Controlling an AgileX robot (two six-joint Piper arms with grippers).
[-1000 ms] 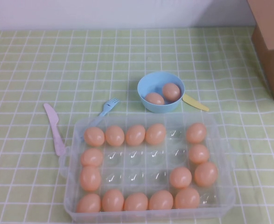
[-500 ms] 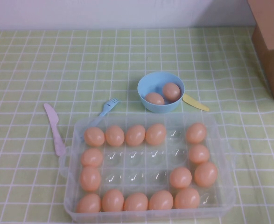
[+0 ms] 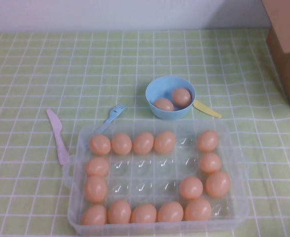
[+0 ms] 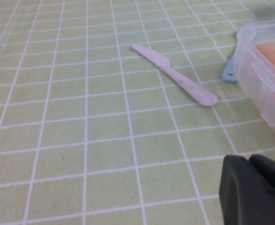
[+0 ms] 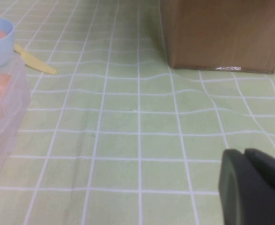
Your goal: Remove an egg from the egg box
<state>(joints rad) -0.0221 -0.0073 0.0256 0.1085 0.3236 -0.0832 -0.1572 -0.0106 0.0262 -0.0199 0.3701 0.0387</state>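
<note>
Holding many eggs, egg box (image 3: 241, 163), bowl (image 3: 157, 89) (two eggs), left tool (image 4: 254, 190) and right tool (image 5: 252, 185) parked, width unclear.

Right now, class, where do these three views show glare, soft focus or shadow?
High view: small white glints in the bare cups of the clear plastic egg box; soft, even light. Left wrist view: the pale pink plastic knife is slightly soft; the left end effector is a dark blur. Right wrist view: the right end effector likewise.
</note>
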